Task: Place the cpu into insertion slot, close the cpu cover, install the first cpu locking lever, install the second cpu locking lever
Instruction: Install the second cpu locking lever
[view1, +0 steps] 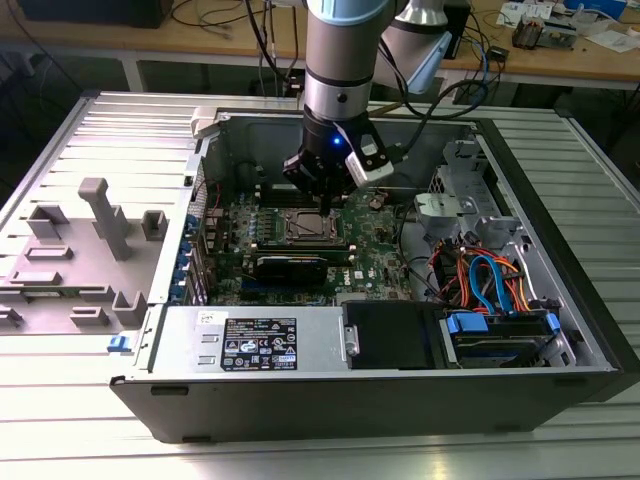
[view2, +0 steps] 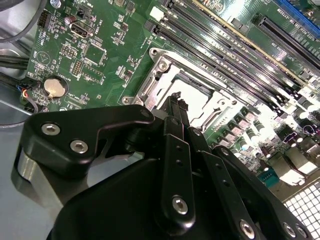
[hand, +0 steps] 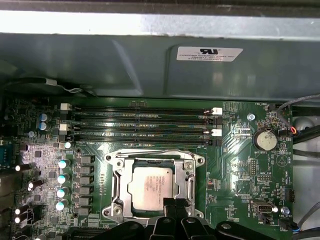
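Under frame-shaped cpu cover (hand: 154, 162), flat square cpu (hand: 151, 187)

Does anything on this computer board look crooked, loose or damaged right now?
Nothing stands out. The cpu lies flat and square in its socket, framed by the metal cover, and the gripper hangs at the socket's edge.
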